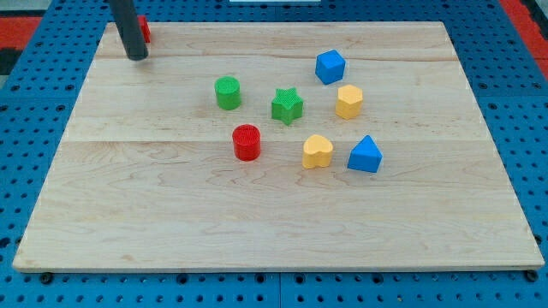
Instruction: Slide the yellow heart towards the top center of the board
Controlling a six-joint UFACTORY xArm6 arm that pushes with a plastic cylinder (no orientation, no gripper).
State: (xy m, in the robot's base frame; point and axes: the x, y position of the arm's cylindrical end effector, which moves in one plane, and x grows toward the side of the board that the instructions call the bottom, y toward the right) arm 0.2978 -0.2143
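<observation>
Though partly hidden behind my tip (137, 56) — a red block (145, 30), shape unclear.

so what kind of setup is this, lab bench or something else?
Probably a robot lab tabletop rig: a wooden board lies on blue perforated panels, small coloured blocks such as the yellow heart are scattered on it, and my tip rests near the view's top left, far from that heart.
</observation>
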